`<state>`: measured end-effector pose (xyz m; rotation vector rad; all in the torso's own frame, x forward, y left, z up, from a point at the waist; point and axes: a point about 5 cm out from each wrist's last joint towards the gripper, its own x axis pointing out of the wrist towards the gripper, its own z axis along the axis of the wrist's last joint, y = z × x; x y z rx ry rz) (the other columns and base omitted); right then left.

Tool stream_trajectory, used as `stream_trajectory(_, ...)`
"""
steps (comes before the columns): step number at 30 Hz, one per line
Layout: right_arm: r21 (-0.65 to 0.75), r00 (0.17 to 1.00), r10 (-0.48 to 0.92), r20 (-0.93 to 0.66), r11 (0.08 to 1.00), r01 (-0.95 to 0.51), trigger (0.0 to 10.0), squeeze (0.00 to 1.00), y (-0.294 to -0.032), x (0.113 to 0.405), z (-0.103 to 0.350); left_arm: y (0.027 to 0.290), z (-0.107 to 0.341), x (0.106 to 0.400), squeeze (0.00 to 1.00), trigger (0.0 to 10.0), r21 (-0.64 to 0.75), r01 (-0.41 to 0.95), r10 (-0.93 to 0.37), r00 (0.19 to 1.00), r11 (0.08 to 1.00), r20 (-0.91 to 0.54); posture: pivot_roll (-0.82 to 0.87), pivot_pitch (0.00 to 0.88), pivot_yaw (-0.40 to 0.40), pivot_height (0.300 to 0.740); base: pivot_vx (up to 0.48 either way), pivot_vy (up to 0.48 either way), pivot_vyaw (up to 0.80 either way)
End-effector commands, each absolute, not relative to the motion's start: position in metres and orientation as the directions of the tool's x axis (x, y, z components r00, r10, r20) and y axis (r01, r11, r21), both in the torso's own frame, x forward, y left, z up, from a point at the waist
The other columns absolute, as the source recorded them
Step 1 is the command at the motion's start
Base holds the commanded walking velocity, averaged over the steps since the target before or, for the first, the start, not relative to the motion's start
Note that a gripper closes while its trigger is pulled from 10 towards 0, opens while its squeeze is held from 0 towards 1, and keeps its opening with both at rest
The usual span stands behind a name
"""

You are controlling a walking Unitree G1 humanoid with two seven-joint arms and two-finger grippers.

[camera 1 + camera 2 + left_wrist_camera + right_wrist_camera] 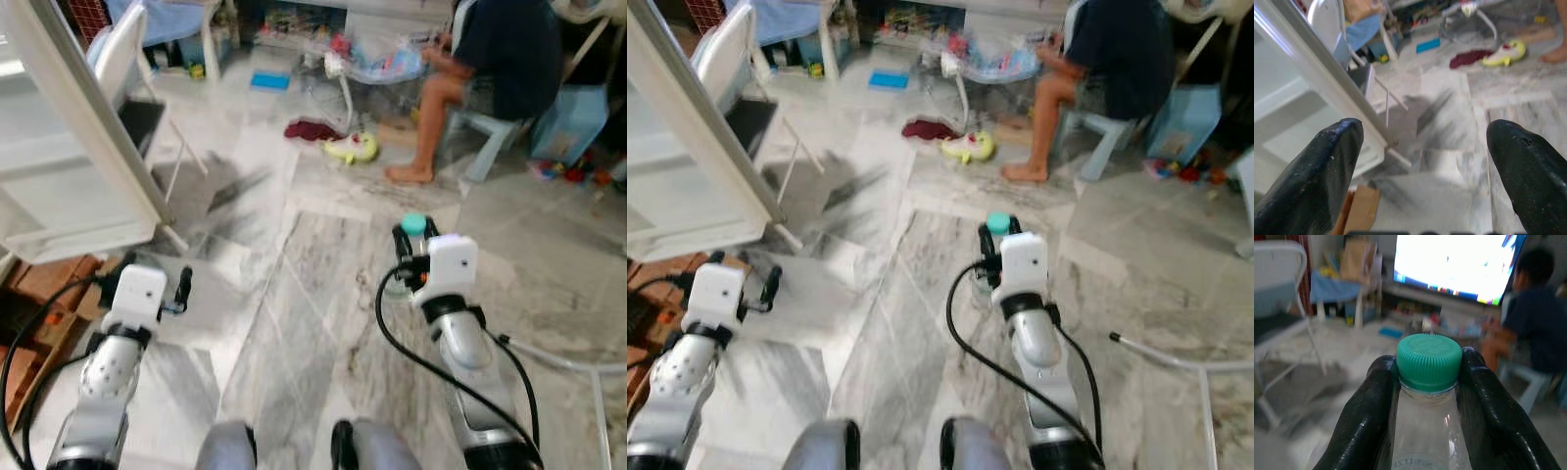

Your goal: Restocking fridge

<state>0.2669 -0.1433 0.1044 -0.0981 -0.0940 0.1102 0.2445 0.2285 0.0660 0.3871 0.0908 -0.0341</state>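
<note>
Right wrist view, for your record: right gripper (1429, 396) pinches a clear plastic bottle with a green ribbed cap (1428, 382), fingers pressed on its neck, held above the grey marble floor (294, 294). Left gripper (1425, 171): fingers spread, nothing between them, beside the open white fridge door (69, 127). Seated person (490, 69) beyond.

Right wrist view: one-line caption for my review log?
Right tool shut on a clear bottle just below its green cap, a seated person behind.

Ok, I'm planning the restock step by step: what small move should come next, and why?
Probably turn left toward the open fridge door: the right tool already grips the green-capped bottle, the left tool is open and empty, and the fridge lies off to the left.
</note>
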Motion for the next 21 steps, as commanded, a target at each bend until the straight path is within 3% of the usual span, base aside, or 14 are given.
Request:
stream_trajectory(1,-0.084,0.985,0.094,0.146,0.993,-0.082,10.0,0.0,-0.143,0.275,0.128,0.232,0.078,0.244,0.0,10.0,0.4,0.071,-0.038,0.995,0.914,-0.09,0.1,0.194,-0.031,0.74,0.0,0.0,0.0)
stream_trajectory(3,-0.079,0.983,0.094,0.16,0.993,-0.082,10.0,0.0,-0.141,0.276,0.131,0.235,0.081,0.246,0.0,10.0,0.398,0.071,-0.042,0.996,0.915,-0.081,0.1,0.182,-0.037,0.74,0.0,0.0,0.0)
stream_trajectory(4,-0.076,0.978,0.094,0.188,0.994,-0.081,10.0,0.0,-0.139,0.287,0.141,0.238,0.092,0.261,0.0,10.0,0.397,0.066,-0.05,0.997,0.915,-0.05,0.1,0.172,-0.047,0.74,0.0,0.0,0.0)
stream_trajectory(5,-0.069,0.975,0.093,0.204,0.994,-0.081,10.0,0.0,-0.138,0.297,0.145,0.238,0.096,0.277,0.0,10.0,0.399,0.06,-0.05,0.998,0.915,-0.035,0.09,0.275,0.023,0.74,0.0,0.0,0.0)
stream_trajectory(6,-0.069,0.975,0.093,0.204,0.994,-0.081,10.0,0.0,-0.138,0.297,0.145,0.238,0.096,0.277,0.0,10.0,0.399,0.06,-0.05,0.998,0.915,-0.035,0.09,0.275,0.023,0.74,0.0,0.0,0.0)
stream_trajectory(7,-0.076,0.974,0.095,0.208,0.994,-0.081,10.0,0.0,-0.138,0.306,0.141,0.237,0.093,0.291,0.0,10.0,0.42,0.051,-0.041,0.999,0.906,-0.032,0.08,0.178,-0.035,0.74,0.0,0.0,0.0)
stream_trajectory(10,-0.054,0.966,0.088,0.243,0.996,-0.077,10.0,0.0,-0.131,0.309,0.155,0.244,0.107,0.3,0.0,10.0,0.359,-0.023,0.025,1.0,0.933,-0.002,0.06,0.188,-0.015,0.74,0.0,0.0,0.0)
stream_trajectory(14,-0.121,0.948,0.166,0.272,0.983,-0.138,10.0,0.0,-0.122,0.312,0.16,0.239,0.105,0.302,0.0,10.0,0.412,0.026,-0.025,1.0,0.911,-0.006,0.08,0.141,-0.025,0.74,0.0,0.0,0.0)
stream_trajectory(21,-0.09,0.952,0.044,0.303,0.996,-0.017,10.0,0.0,-0.137,0.317,0.16,0.244,0.091,0.296,0.0,10.0,0.4,0.027,-0.015,0.999,0.916,-0.034,0.07,0.095,0.027,0.74,0.0,0.0,0.0)
